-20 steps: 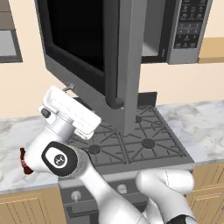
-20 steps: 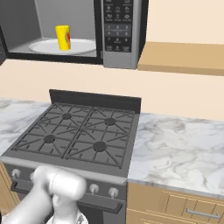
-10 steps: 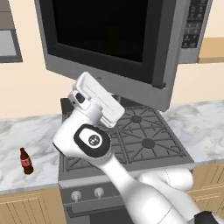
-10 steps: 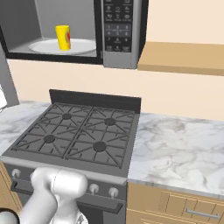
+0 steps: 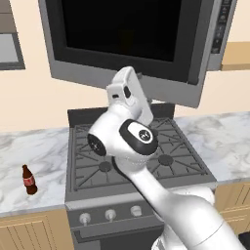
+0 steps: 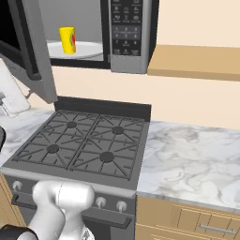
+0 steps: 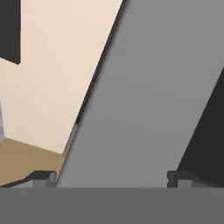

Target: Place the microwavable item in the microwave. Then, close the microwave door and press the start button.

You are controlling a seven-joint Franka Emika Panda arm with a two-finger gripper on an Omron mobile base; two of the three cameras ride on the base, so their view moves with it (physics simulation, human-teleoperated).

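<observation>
Gripper (image 7: 109, 177): we see its two dark finger tips at the bottom of the hand view, one near 7 o'clock and one near 5 o'clock, standing wide apart with nothing between them. The jaws are open and empty.

Microwave door (image 7: 144, 96): in the hand view we record a broad grey frame band running diagonally just beyond the tips, with dark glass at 4 o'clock and cream wall at 10 o'clock. Whether the tips touch the frame we cannot tell. In the left base view the door (image 5: 132, 44) spans the upper picture, its large dark window facing the camera, and the white hand rises toward its lower frame at centre. In the right base view the door (image 6: 33, 51) shows at 10 o'clock, swung partly out from the opening.

Microwave (image 6: 117, 35): grey, mounted above the stove, its dark keypad panel (image 6: 125, 26) at 12 o'clock in the right base view.

Yellow cup (image 6: 68, 40): we find it upright inside the microwave on the white turntable (image 6: 86, 48), at 11 o'clock in the right base view, red-orange mark on its side.

Stove (image 6: 84, 145): four-burner gas top below the microwave, knobs along its front.

Cola bottle (image 5: 29, 179): upright on the marble counter (image 5: 34, 151), at 8 o'clock in the left base view, well apart from the stove.
</observation>
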